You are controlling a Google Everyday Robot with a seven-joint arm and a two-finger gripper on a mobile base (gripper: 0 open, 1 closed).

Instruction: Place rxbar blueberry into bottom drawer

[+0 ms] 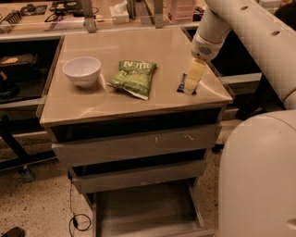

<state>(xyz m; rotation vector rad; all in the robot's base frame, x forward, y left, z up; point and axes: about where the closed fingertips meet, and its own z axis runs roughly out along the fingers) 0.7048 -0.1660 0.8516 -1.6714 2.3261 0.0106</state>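
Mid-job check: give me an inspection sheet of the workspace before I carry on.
Surface: beige cabinet top, holding three items.
Job's things: rxbar blueberry lies flat near the right front corner, partly hidden by the tool; bottom drawer is pulled open, nothing seen in its visible part.
Clutter: white bowl at left; green chip bag in the middle.
Grippers: tool down over the rxbar blueberry; contact cannot be told.
Cables: thin black cable looped on the floor, front left.
Surroundings: two upper drawers with scuffed fronts; tissue box on the bench behind.
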